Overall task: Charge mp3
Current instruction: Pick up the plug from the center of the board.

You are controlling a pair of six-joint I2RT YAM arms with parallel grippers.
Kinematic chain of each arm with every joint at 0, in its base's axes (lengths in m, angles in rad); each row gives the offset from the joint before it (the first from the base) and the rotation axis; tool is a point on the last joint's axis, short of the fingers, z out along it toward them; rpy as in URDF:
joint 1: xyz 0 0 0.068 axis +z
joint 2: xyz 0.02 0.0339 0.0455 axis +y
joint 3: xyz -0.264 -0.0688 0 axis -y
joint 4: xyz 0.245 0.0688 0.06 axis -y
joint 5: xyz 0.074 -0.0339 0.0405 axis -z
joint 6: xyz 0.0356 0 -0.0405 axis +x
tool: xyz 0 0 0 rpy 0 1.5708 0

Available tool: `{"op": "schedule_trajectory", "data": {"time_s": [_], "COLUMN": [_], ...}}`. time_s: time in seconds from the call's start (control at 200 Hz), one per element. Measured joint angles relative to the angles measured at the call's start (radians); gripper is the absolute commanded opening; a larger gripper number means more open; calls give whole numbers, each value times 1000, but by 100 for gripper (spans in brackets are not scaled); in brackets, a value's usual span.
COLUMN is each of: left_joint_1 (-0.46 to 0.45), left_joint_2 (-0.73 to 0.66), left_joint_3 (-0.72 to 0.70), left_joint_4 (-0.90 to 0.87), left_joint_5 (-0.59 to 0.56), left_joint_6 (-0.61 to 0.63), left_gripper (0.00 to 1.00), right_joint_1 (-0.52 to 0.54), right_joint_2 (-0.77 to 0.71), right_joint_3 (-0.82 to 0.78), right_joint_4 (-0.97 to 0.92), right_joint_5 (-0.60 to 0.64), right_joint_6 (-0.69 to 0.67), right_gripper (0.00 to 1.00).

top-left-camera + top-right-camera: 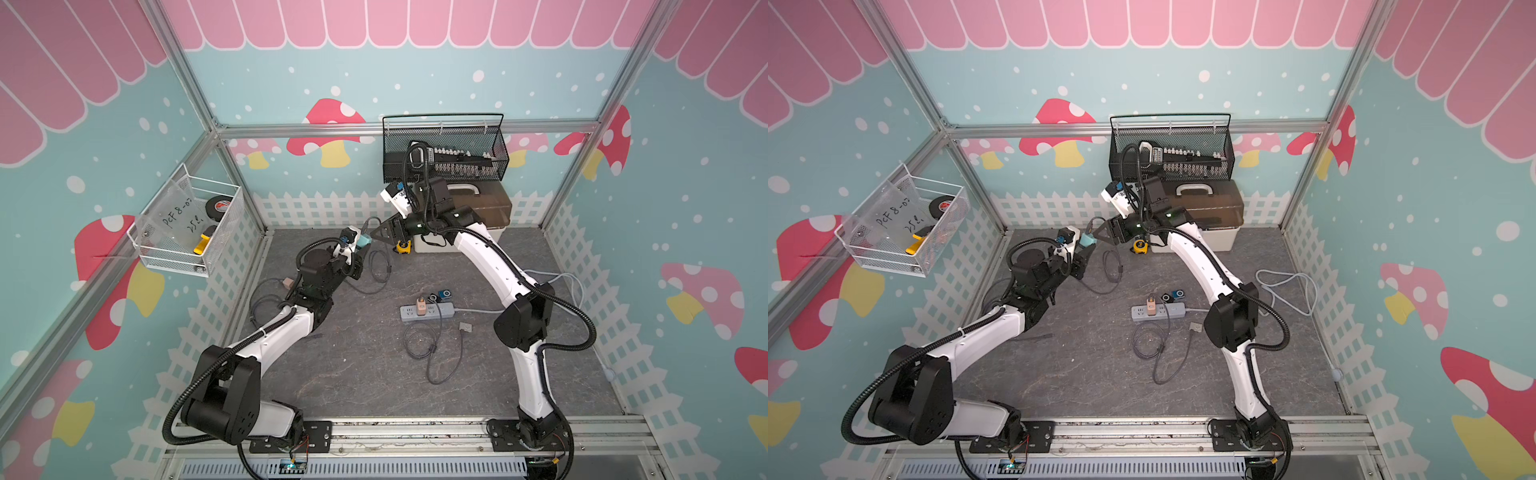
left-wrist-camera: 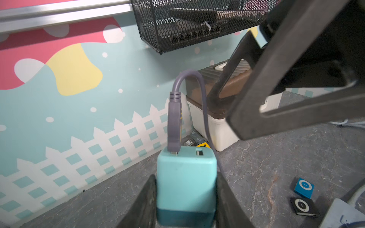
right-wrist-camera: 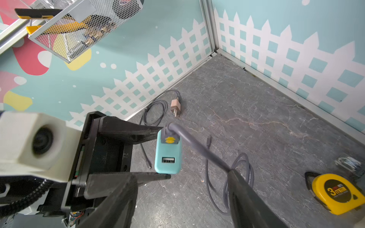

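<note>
In both top views the left end effector (image 1: 360,246) is clamped on a teal charger (image 1: 365,241), held in the air beyond the power strip (image 1: 428,311), toward the back wall and off to its left. The right end effector (image 1: 375,234) points at the charger with its jaws apart, gripping nothing. A blue mp3 player (image 1: 446,294) and a black mp3 player (image 1: 433,297) lie on the desk (image 1: 353,382) just behind the power strip. A pink charger (image 1: 422,308) already sits in one of its sockets.

The left wrist view shows a grey cable (image 2: 187,71) plugged into one port of the teal charger, the second port empty. Both players lie flat, and neither seems to have a lead in it (they are small and at the edge of this view).

In the right wrist view the cable slopes down from the charger to the tip of one finger (image 3: 237,177) of the open right end effector and appears to touch it. I cannot tell more.

So cable and charger are joined. Still to do, I judge: seat the charger in the power strip and the free end in a player.

The desk is grey and stone-veined, with slack cable on it. Mushroom-papered walls on an aluminium frame close it in, and a yellow tape measure (image 3: 335,193) lies beyond the power strip, by the back wall.
</note>
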Motion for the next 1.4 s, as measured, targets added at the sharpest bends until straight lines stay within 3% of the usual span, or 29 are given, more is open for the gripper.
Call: {"op": "schedule_trajectory", "data": {"time_s": [0.565, 0.87, 1.171, 1.401], "left_joint_1": [-33, -48, -87, -93], "left_joint_2": [-10, -10, -12, -35], "left_joint_3": [-41, -52, -57, -63], "left_joint_4": [69, 75, 79, 79], "left_joint_5": [-9, -8, -8, -9], "left_joint_6": [111, 142, 202, 235], "left_gripper": [12, 12, 12, 12], "right_joint_1": [7, 7, 8, 8], "right_joint_2": [-65, -100, 15, 35], "right_joint_3": [14, 64, 148, 148], "right_joint_4": [-171, -200, -208, -256], "right_joint_5": [204, 194, 122, 58], "right_joint_6": [-129, -145, -106, -90], "right_gripper": [81, 83, 79, 62]}}
